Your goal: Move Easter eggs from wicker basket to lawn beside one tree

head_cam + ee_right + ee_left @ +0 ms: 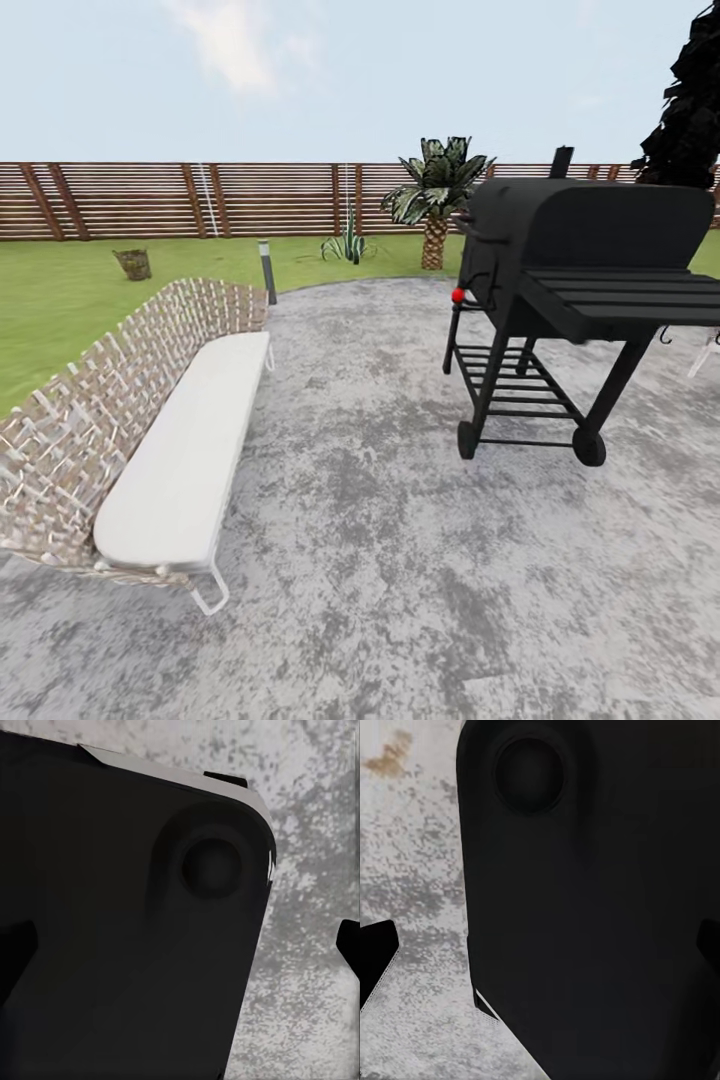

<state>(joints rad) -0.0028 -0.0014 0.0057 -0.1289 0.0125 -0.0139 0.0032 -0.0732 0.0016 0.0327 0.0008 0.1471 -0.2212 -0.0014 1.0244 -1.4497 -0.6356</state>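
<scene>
left gripper [540, 967], right gripper [180, 952], fingers apparently spread

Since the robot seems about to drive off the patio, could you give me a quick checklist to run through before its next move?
1. Basket in sight: ok, far off on the lawn by the fence.
2. Eggs seen in basket: cannot tell, too small.
3. Path toward the basket: not ok, bench lies between; go around its far end.
4. Grill clearance: ok, it stands to the right.
5. Post lamp at the patio edge: ok if skirted.
6. Grippers open: ok, by the look of them.
</scene>
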